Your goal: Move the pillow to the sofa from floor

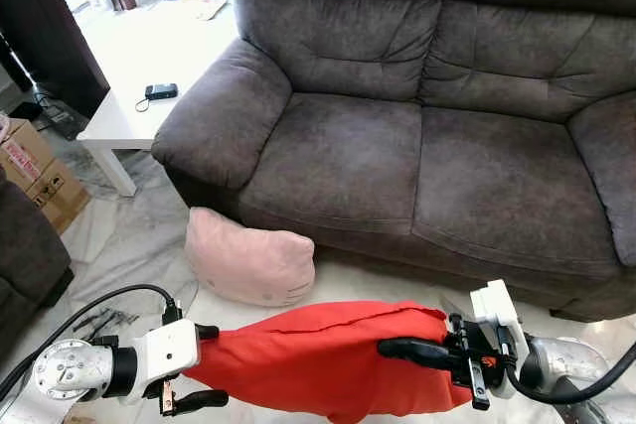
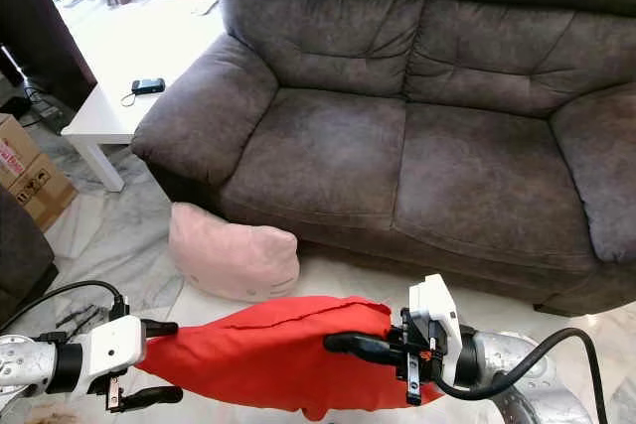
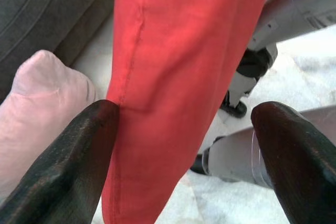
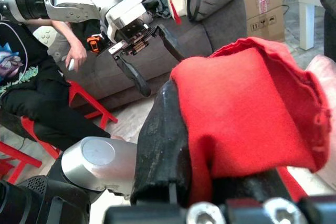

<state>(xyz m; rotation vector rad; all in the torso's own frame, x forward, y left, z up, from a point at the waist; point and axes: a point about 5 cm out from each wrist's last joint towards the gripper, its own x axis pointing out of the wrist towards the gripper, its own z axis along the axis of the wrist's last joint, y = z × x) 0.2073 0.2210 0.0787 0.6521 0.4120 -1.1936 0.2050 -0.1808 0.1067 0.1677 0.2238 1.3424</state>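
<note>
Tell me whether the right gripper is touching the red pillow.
Touching. In the right wrist view, the right gripper has the red pillow's fabric wedged between its black fingers; the left eye view shows the same grip.

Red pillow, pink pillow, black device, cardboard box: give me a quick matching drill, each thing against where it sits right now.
Things:
1. red pillow
2. pink pillow
3. black device
4. cardboard box

Places:
A. on the white table
B. on the floor against the front of the sofa
C. held by the right gripper
D. on the floor beyond the table's far side from the sofa

Pairs: 1-C, 2-B, 3-A, 4-D
</note>
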